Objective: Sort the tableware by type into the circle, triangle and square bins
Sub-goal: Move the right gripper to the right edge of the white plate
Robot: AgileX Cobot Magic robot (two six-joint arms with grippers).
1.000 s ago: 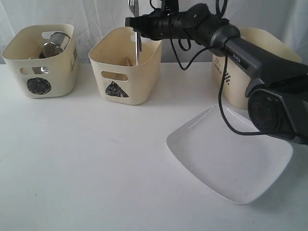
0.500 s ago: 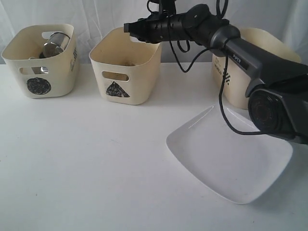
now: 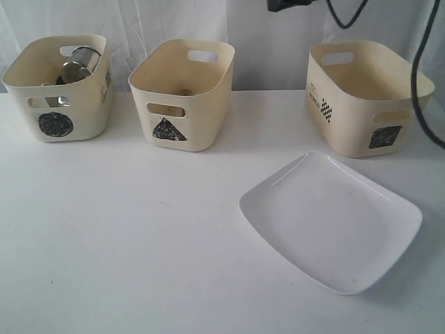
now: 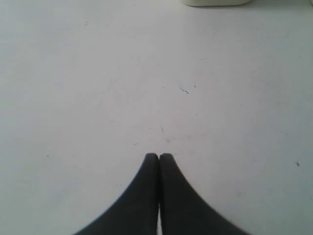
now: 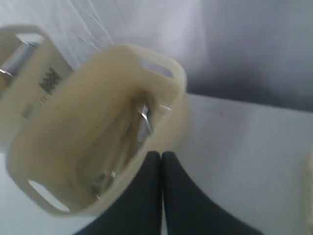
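One piece left out in the open: the white plate (image 3: pixel 330 219) lies flat on the table (image 3: pixel 125 243), just in front of the square bin (image 3: pixel 368 97), which looks empty. A mug (image 3: pixel 80 62) sits in the circle bin (image 3: pixel 55 87), and cutlery (image 5: pixel 143 117) glints, blurred, inside the triangle bin (image 5: pixel 83 112). The right gripper (image 5: pixel 162 155) is moving high up between that triangle bin and the square one, fingers pressed together with nothing between them. The left gripper (image 4: pixel 159 157) is likewise pinched closed and empty, low over bare table. The plate lies on the right half of the table, down and across from the right gripper, so I'd call that the nearer arm; where the left one stands relative to the plate I can't tell. The plate lies flat, one corner towards the triangle bin, so I'd expect any grab to open wide and come in at a rim edge.
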